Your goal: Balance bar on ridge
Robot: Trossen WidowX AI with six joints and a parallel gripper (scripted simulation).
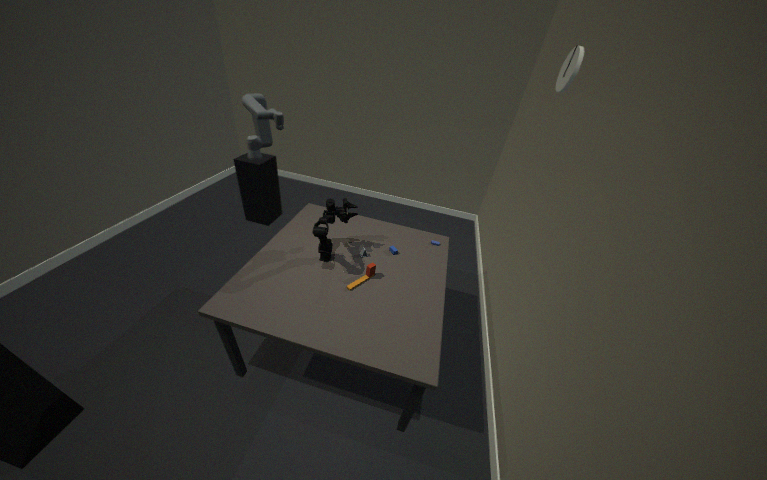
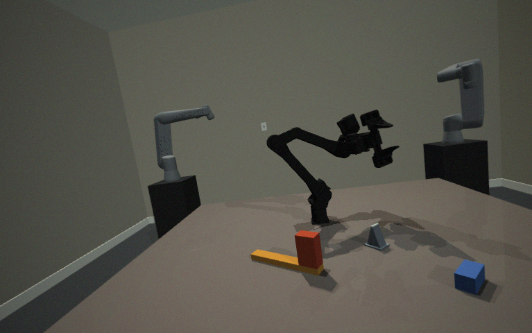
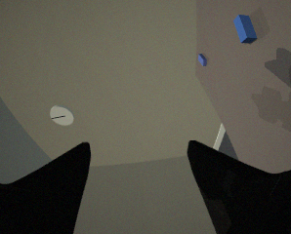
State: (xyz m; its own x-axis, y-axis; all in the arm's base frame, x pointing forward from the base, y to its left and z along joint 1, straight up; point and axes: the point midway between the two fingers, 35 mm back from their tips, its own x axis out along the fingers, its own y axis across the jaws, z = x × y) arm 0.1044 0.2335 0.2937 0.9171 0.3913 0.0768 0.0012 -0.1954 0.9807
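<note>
In the exterior view, a grey arm on a black pedestal (image 2: 173, 204) stands at the far left, beyond the table (image 2: 202, 288). Next, the orange bar (image 2: 279, 259) lies flat on the table top, its right end touching the foot of an upright red block (image 2: 309, 248) that stands against it. Behind them the black arm (image 2: 302, 164) rises from its base and reaches right, holding the gripper (image 2: 386, 136) high in the air, well above everything on the table. Its fingers stand fairly wide apart with nothing between them; the wrist view shows only wall and table edge in the gap. To the right of the red block sits the small grey ridge (image 2: 376, 237), a wedge with its narrow edge up, apart from the bar. Farther right, near the front, rests a blue cube (image 2: 469, 276). A second grey arm on a pedestal (image 2: 456, 164) stands at the far right.
</note>
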